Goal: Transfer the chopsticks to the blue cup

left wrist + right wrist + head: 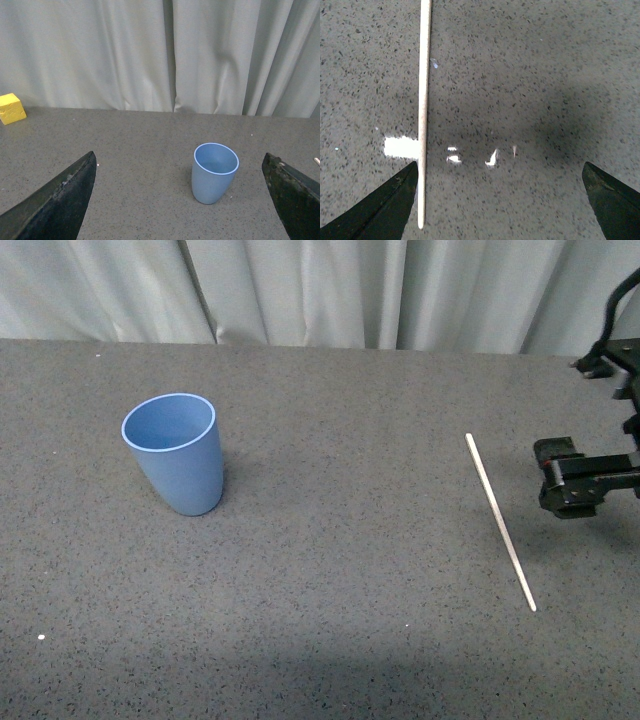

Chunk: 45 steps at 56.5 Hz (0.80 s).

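Note:
The blue cup stands upright and empty on the grey table at the left; it also shows in the left wrist view. The chopstick lies flat on the table at the right, slanting from far to near. My right gripper is open and empty, just right of the chopstick. In the right wrist view the chopstick lies beside one finger, with the open gripper low over the table. My left gripper is open and empty, well short of the cup, and is out of the front view.
A yellow block sits on the table near the curtain in the left wrist view. A pale curtain hangs behind the table's far edge. The grey speckled table stretches between cup and chopstick.

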{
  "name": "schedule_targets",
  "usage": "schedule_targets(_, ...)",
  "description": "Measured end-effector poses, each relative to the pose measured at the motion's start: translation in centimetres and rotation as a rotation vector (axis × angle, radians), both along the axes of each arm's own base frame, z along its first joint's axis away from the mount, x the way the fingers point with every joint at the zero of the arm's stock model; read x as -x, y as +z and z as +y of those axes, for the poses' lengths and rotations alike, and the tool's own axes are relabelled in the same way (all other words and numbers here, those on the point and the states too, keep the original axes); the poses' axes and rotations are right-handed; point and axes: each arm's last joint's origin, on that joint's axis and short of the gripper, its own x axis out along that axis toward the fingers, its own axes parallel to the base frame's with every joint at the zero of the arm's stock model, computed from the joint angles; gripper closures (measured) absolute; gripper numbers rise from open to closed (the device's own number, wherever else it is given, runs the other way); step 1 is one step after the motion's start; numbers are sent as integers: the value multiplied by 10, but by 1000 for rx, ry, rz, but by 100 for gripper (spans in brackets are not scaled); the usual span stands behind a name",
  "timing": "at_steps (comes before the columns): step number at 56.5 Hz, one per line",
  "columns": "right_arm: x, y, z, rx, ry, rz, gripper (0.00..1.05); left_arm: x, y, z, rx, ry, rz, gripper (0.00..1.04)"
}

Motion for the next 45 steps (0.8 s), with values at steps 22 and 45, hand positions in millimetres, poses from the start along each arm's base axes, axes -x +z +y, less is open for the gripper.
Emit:
schedule_targets(22,-28,-29,28,-13,-5,99,9,0,0,0,0,0,0,7)
schedule_targets(45,-41,-45,35,-4,-14,123,69,0,0,0,0,0,0,7)
